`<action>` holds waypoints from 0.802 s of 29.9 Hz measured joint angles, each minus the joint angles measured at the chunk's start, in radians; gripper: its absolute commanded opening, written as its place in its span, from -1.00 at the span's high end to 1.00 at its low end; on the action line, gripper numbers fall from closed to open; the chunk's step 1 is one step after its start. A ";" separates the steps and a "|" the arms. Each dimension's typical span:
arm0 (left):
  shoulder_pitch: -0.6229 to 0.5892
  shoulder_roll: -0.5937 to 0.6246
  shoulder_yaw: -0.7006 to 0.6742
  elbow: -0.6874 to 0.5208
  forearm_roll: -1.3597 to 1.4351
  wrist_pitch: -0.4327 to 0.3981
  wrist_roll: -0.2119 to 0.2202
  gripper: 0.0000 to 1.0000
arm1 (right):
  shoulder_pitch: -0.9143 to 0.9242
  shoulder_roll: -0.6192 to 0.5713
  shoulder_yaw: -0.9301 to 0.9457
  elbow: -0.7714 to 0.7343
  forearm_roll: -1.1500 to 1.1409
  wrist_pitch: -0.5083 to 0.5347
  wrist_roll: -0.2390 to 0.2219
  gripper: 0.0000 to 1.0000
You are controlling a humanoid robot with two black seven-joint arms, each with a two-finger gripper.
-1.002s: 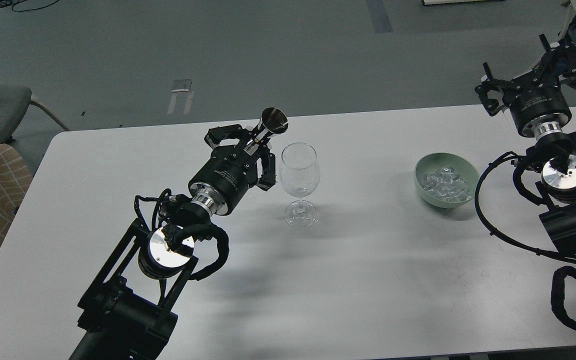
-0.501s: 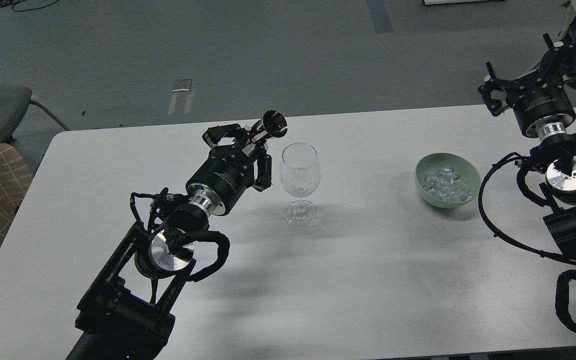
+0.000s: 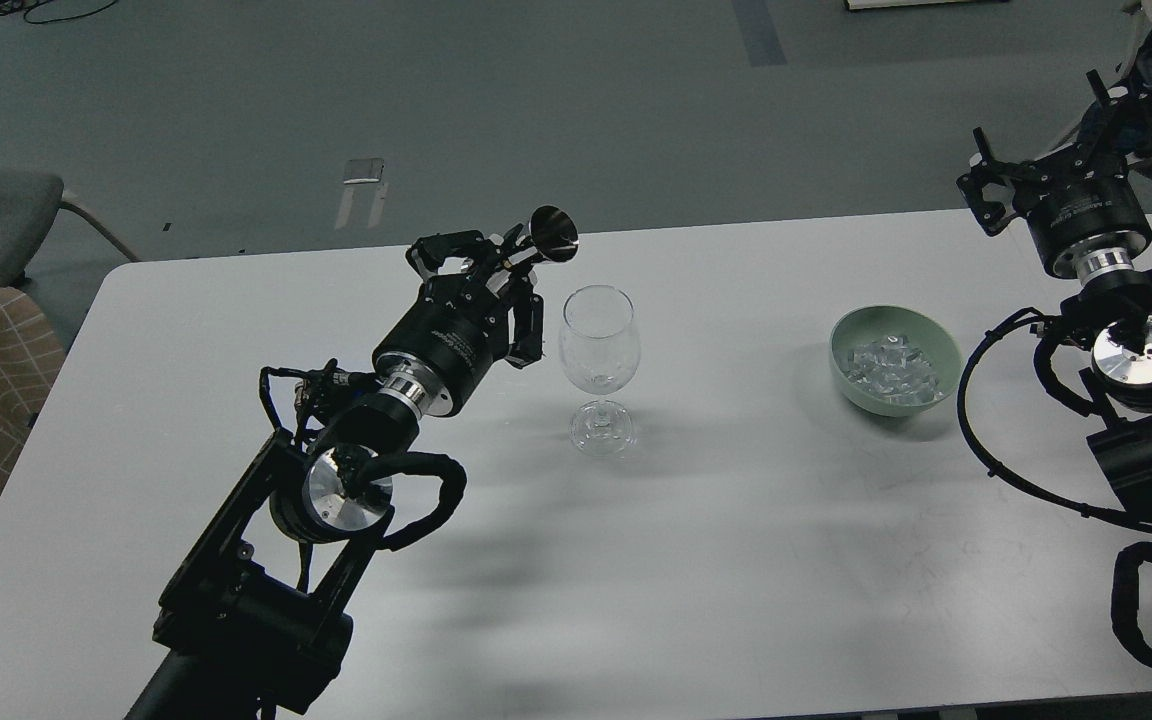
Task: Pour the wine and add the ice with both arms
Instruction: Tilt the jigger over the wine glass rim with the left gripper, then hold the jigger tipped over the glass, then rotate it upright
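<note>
Gripping tilted metal jigger [image 3: 548, 238], left gripper [image 3: 491, 270] just left of wine glass [image 3: 598, 345] — ice [image 3: 891, 366] well apart.

Any wine in the wine glass [image 3: 599, 340] is too faint to make out; right of it, the right gripper [image 3: 1056, 165] shows wide open and empty.

Pale green bowl [image 3: 941, 345], white table [image 3: 736, 560], black left hand [image 3: 481, 270] holding a shiny silver cup [image 3: 552, 234].
</note>
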 measured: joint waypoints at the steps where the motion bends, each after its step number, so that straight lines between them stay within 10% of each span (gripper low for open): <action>1: -0.004 0.001 0.010 -0.001 0.012 -0.005 0.000 0.58 | 0.000 0.000 0.000 0.000 0.000 0.000 0.000 -1.00; 24: -0.046 0.062 0.039 0.036 0.131 -0.082 -0.004 0.58 | -0.016 -0.002 0.000 0.049 0.000 -0.001 0.000 -1.00</action>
